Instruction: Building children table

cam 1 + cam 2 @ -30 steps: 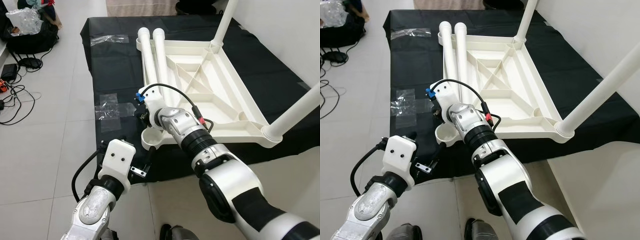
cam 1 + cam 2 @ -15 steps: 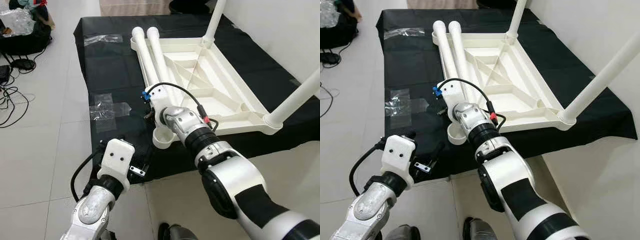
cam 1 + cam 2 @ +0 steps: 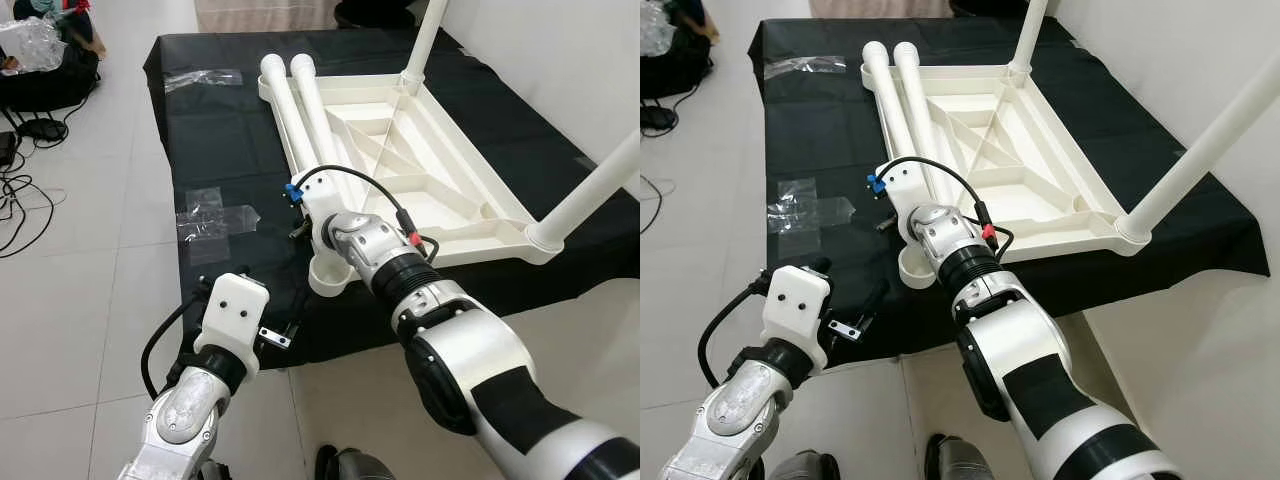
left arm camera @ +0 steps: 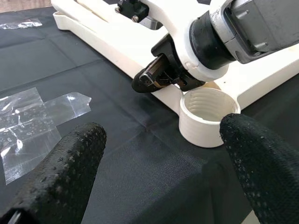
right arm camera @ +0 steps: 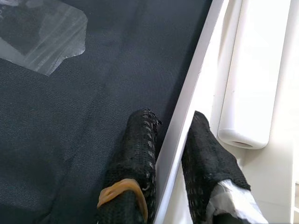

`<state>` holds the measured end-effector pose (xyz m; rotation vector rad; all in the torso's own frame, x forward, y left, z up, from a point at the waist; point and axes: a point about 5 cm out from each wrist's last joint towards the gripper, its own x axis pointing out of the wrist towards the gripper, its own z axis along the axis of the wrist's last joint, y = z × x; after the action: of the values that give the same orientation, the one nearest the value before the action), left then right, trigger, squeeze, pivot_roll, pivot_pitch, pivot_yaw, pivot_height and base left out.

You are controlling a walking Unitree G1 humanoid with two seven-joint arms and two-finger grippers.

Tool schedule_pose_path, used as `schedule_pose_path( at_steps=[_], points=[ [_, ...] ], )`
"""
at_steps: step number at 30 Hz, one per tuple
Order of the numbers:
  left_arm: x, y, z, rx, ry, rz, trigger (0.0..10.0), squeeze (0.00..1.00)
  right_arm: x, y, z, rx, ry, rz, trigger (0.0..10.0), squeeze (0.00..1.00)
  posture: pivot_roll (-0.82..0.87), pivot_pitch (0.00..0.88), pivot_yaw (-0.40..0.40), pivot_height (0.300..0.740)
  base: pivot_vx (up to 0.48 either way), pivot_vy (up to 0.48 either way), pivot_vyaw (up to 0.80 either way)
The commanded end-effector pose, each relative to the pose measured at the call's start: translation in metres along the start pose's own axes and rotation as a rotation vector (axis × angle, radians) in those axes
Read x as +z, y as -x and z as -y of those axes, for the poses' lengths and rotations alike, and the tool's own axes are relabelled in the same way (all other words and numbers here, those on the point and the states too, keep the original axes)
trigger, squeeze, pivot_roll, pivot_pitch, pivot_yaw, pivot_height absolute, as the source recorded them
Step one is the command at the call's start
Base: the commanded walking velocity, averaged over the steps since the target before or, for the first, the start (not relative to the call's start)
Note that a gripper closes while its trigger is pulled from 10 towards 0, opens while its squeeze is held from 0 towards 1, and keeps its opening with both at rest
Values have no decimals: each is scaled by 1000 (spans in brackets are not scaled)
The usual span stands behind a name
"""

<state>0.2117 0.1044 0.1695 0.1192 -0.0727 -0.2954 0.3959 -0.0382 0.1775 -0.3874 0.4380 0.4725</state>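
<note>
Right tool clamping the rim of the upturned white plastic tabletop on black cloth; left tool hovering near, fingers apart.

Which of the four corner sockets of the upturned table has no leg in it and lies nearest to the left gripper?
The threaded empty socket at the near left corner, just ahead of the open left gripper. The right gripper pinches the tabletop rim beside it.

Clear tape strips on black cloth; cables on tiled floor.
</note>
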Motion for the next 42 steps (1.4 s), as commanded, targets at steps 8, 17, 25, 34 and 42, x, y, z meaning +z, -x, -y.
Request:
schedule_pose_path(
  at_steps=[8, 17, 25, 34, 42],
  points=[
    [-4, -1, 0, -1, -7, -17, 10000, 0, -20, 2, 19, 5, 55, -12, 0, 0, 2, 161, -127, 740, 0, 0, 0],
    [-4, 0, -2, 0, -13, -18, 10000, 0, -33, 11, 35, 156, 84, 26, 0, 0, 0, 167, -115, 740, 0, 0, 0],
    [-2, -2, -3, -6, -19, -14, 10000, 0, -60, 32, 65, 359, 155, -77, 0, 0, 4, 165, -107, 740, 0, 0, 0],
    [-2, -2, -5, -4, -23, -14, 10000, 0, -65, 49, 83, 478, 300, -38, 0, 0, 5, 167, -105, 740, 0, 0, 0],
    [-2, -2, -6, -3, -29, -16, 10000, 0, -76, 66, 99, 604, 505, -75, 0, 0, 13, 165, -107, 740, 0, 0, 0]
  ],
)
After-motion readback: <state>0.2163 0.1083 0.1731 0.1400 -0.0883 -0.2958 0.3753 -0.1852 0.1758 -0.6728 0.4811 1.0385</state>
